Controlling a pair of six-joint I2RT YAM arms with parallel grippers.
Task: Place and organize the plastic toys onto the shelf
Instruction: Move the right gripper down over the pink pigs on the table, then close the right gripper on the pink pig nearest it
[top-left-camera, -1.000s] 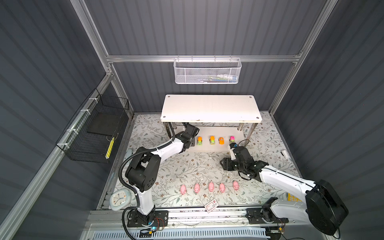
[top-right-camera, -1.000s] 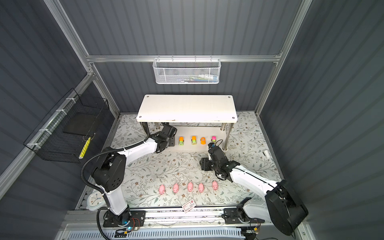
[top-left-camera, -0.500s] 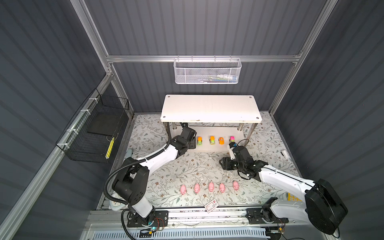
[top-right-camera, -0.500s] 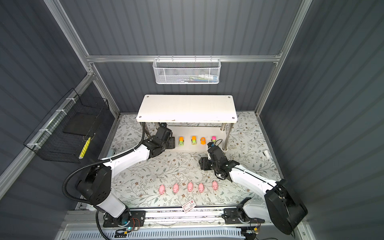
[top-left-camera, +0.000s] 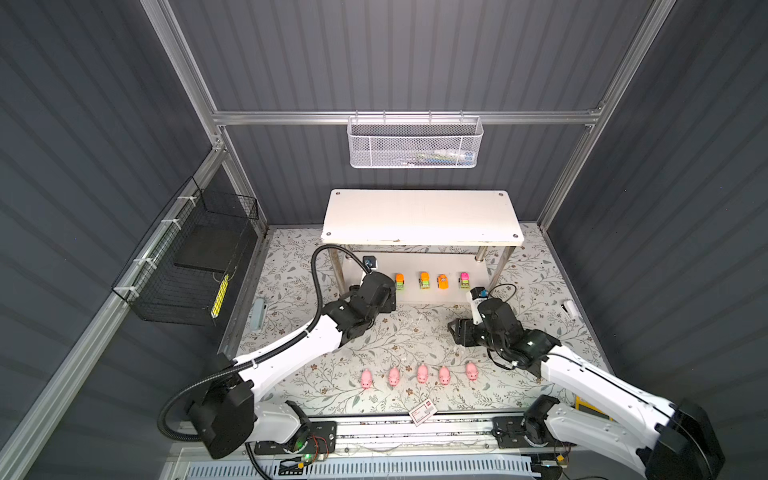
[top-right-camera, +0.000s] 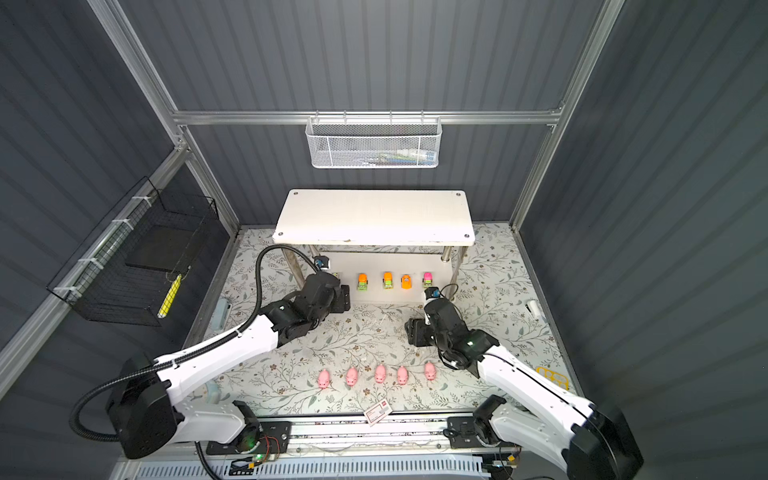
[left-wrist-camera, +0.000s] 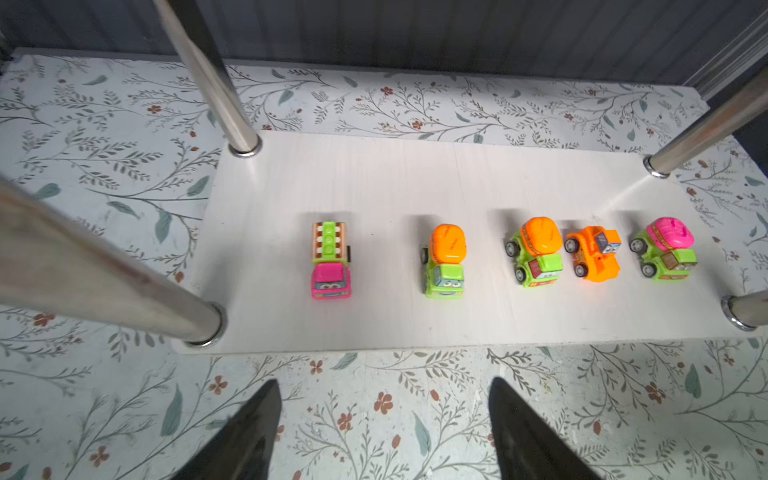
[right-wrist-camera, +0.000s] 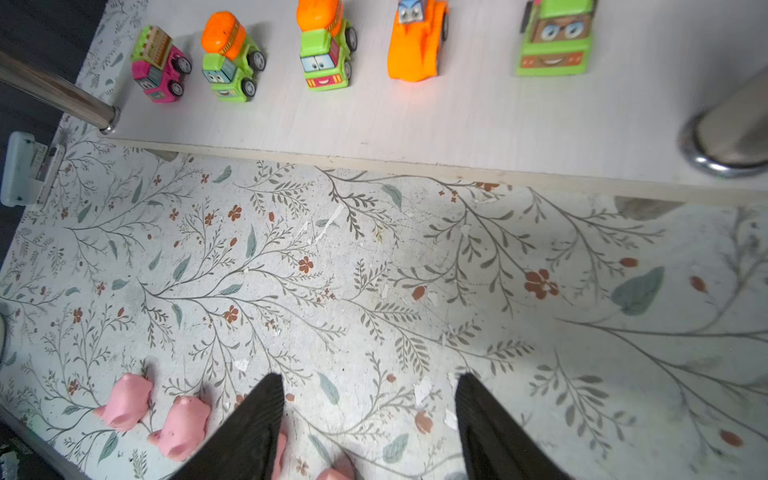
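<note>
Close beside my right jaws, gaping empty, five pigs (top-left-camera: 422, 372) are lying on the worktop (top-left-camera: 405, 334); I am judging them light, hard and slick, favouring a flank pinch. Beyond my left jaws, also gaping empty, cars (left-wrist-camera: 446, 259) are sitting on the shelf (left-wrist-camera: 415, 178).

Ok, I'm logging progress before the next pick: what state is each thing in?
shelf, upright; top board bare.
cars, five upright in a row on its lower board.
pigs, five in a row on the table, not shelved.
left gripper, open, empty.
right gripper, open, empty.
</note>
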